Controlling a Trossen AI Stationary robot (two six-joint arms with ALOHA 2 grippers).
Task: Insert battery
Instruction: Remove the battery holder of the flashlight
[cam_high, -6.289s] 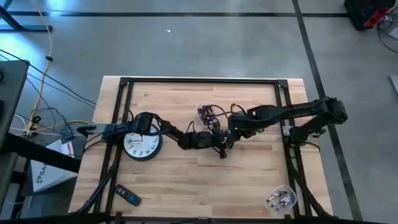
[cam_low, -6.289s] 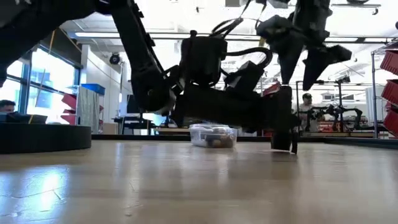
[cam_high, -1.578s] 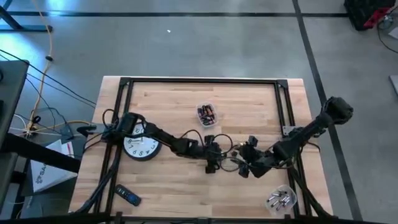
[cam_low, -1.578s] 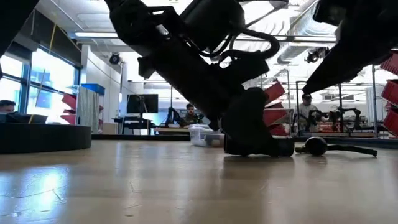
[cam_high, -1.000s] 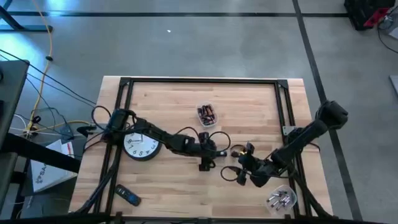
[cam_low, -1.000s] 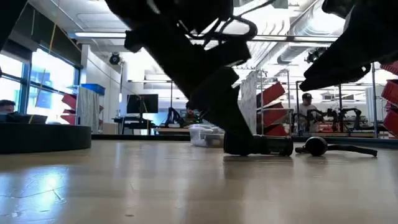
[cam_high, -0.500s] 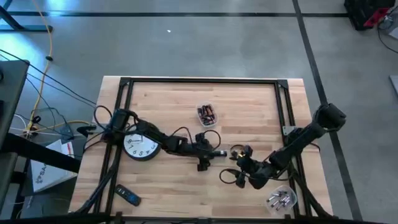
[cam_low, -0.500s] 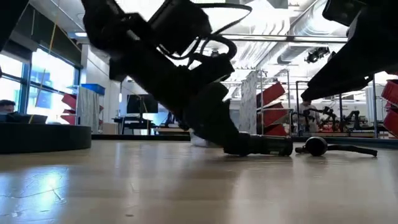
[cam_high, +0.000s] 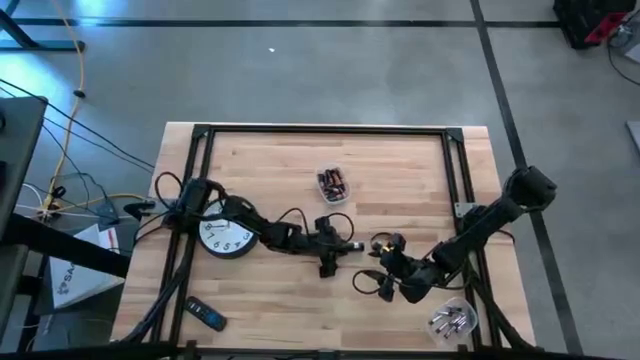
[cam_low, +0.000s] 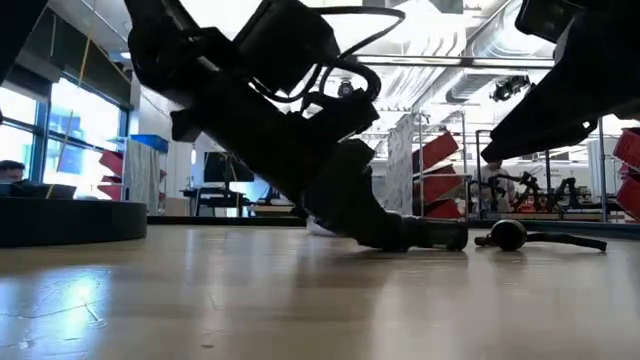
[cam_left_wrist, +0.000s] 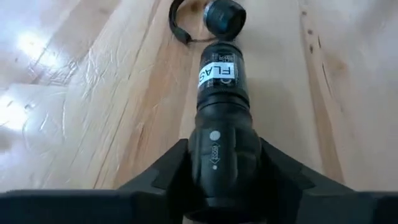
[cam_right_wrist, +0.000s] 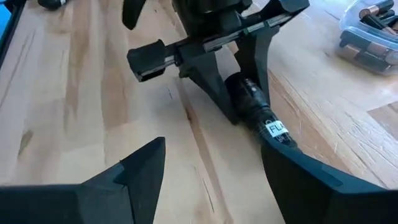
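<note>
wall clock (cam_high: 228, 237) flat at the table's left edge | remote control (cam_high: 205, 316) near the front-left corner | we see a seated person (cam_low: 12, 172) far left in the room

The desk (cam_high: 270, 165) is pale butcher-block wood with a black metal frame, sitting on a grey concrete floor (cam_high: 330, 70) marked with dark tape lines. Just past the desk's left edge, yellow and black cables (cam_high: 65, 130) trail over the floor. Level across the desk, the room behind is a bright workshop: big windows (cam_low: 60, 140) at left, ceiling strip lights (cam_low: 420, 62), red storage bins (cam_low: 438, 150) on racks, and a person (cam_low: 10, 170) seated by the windows.
</note>
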